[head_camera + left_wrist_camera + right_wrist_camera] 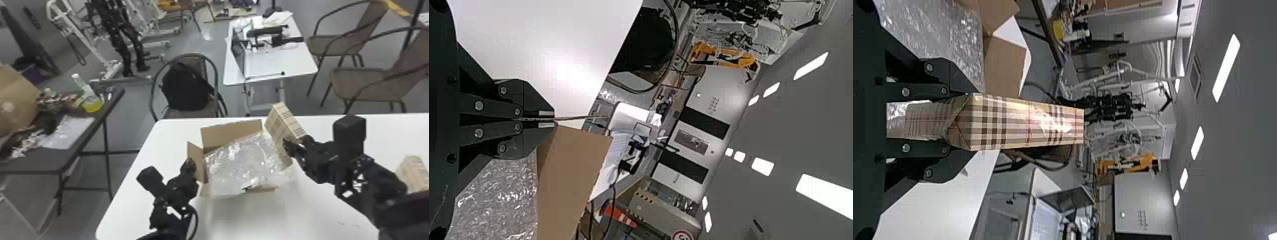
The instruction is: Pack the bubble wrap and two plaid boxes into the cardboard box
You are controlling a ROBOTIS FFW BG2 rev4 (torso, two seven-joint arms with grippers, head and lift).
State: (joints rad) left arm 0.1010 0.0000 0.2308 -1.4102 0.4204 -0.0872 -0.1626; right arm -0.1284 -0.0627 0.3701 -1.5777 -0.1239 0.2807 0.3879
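Clearly, the left hand (190, 163) is at the left side of the cardboard box (231, 132), its two fingers pressed together on the left flap (196, 162); the left wrist view shows that flap edge-on, pinched between the tips. The right hand (296, 143) grasps a plaid box (283, 119) between its fingers, one on each side. It carries the box tilted, at the far right corner of the cardboard box, with most of its length sticking out past the fingertips.

The cardboard box sits open on the white surface (137, 188), its far flap standing up. Bubble wrap (242, 162) lies across the opening, crumpled and shiny, and spills over the near edge. The second plaid box (414, 172) rests on the white surface near the right edge of the head view, partly behind the right arm.

Past the white surface, a black backpack (185, 87) sits on a chair (199, 60). Off to the left, a dark surface (41, 161) bears a bottle (92, 102) with yellow liquid, a clear plastic sheet (67, 132) and a brown carton (16, 99). Farther back stands another white surface (268, 63) with a laptop (237, 52).
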